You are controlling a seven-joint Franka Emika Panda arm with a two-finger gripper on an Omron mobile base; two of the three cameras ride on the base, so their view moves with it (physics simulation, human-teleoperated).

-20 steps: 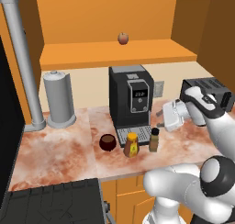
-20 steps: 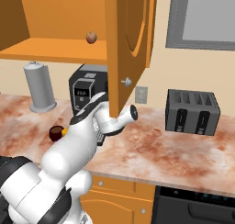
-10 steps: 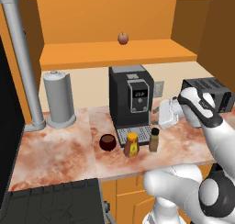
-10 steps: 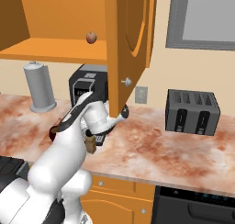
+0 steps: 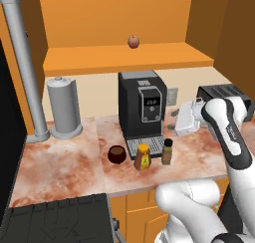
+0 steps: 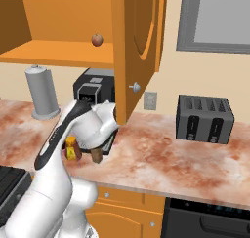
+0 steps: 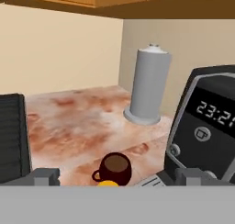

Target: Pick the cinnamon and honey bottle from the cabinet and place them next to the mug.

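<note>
RISK: my arm swinging low over the tabletop (image 5: 64,162) could tip the cinnamon (image 5: 167,152) or honey bottle (image 5: 143,157) | END EFFECTOR (image 5: 174,121): fingers apart, empty | POSITION: both bottles stand beside the mug (image 5: 117,154) before the coffee machine (image 5: 142,110), about 7 o'clock below my end effector, apart from it.

The light was even and bright, glare-free. Soft shadow sat under the cabinet (image 5: 124,58) and beside the coffee machine (image 5: 142,110). Edges looked slightly soft, perhaps from low rendering resolution.
</note>
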